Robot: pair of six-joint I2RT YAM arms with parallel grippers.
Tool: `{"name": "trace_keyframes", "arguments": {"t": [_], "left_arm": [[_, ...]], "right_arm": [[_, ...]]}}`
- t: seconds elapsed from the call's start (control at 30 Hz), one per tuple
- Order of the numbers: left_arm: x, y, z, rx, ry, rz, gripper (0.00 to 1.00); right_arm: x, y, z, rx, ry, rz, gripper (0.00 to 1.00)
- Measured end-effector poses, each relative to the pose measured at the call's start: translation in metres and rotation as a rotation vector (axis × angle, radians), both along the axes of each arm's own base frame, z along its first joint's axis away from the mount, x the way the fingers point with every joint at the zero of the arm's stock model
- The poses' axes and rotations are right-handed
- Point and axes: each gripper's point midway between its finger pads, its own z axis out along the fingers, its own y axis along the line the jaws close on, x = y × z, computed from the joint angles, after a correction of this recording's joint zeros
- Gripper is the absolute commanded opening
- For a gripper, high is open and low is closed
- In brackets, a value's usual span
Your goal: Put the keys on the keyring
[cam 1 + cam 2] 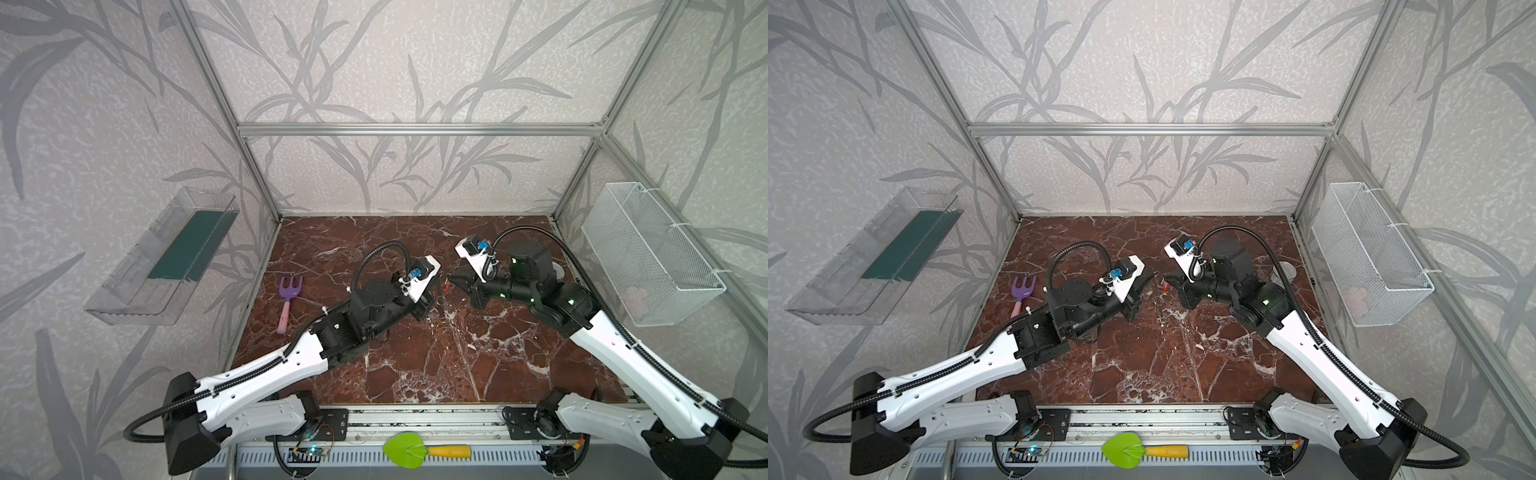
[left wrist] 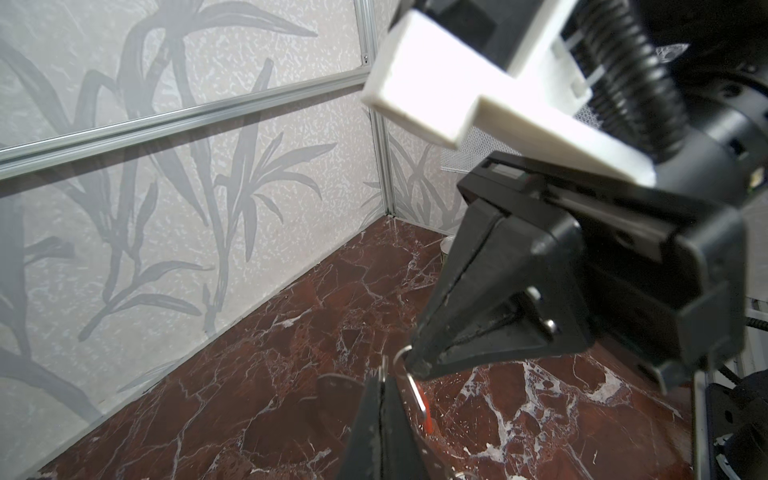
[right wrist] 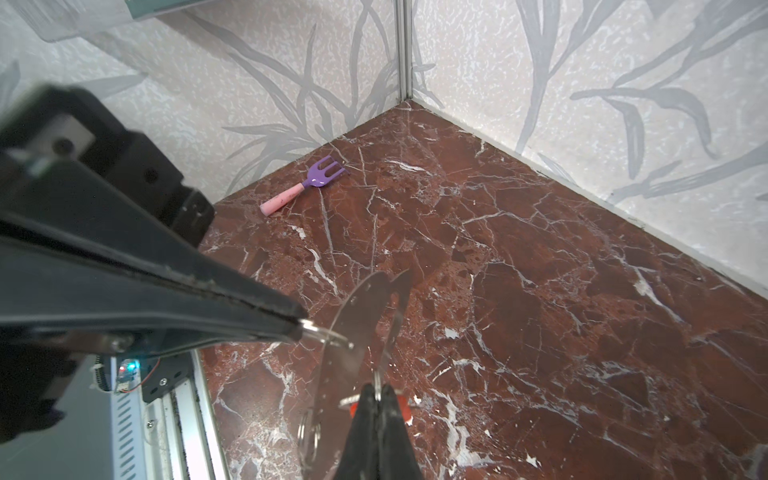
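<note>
Pinching the keys [image 3: 399,410] by their wire loop [image 3: 377,380] between closed right gripper [image 3: 376,394] tips, clamping keyring [image 3: 357,316] rim in closed left gripper [image 3: 297,325]; likely light, stiff, slippery.

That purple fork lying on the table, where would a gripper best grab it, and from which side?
Probably by the pink handle, coming straight down from above with the jaws across its width. The purple fork lies flat on the table, its handle straight and narrow, unlike the splayed prongs.
</note>
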Motion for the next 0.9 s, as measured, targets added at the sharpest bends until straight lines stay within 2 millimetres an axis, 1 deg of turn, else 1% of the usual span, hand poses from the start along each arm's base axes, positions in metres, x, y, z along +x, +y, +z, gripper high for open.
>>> {"name": "trace_keyframes", "arguments": {"t": [0.1, 0.17, 0.23, 0.33, 0.43, 0.5, 0.67, 0.9], "left_arm": [[0.005, -0.007, 0.01, 0.037, 0.067, 0.009, 0.0], [0.007, -0.01, 0.013, 0.061, 0.113, 0.014, 0.0], [0.007, -0.01, 0.01, 0.086, 0.159, 0.019, 0.0], [0.005, -0.008, -0.001, 0.12, 0.224, 0.029, 0.0], [0.005, -0.007, -0.009, 0.145, 0.28, 0.044, 0.0], [0.006, -0.008, -0.009, 0.151, 0.305, 0.051, 0.0], [0.005, -0.009, -0.012, 0.147, 0.335, 0.056, 0.0], [0.004, -0.01, -0.013, 0.138, 0.352, 0.054, 0.0]], "right_arm": [[0.001, -0.002, -0.008, -0.04, -0.036, -0.023, 0.0], [0.002, -0.004, -0.013, -0.066, -0.061, -0.036, 0.0], [0.004, -0.005, -0.016, -0.085, -0.091, -0.051, 0.0], [0.008, -0.009, -0.016, -0.098, -0.132, -0.079, 0.0], [0.011, -0.012, -0.014, -0.097, -0.171, -0.103, 0.0], [0.012, -0.014, -0.012, -0.093, -0.19, -0.111, 0.0], [0.013, -0.011, 0.0, -0.069, -0.243, -0.1, 0.0], [0.012, -0.006, 0.005, -0.051, -0.275, -0.073, 0.0]]}}
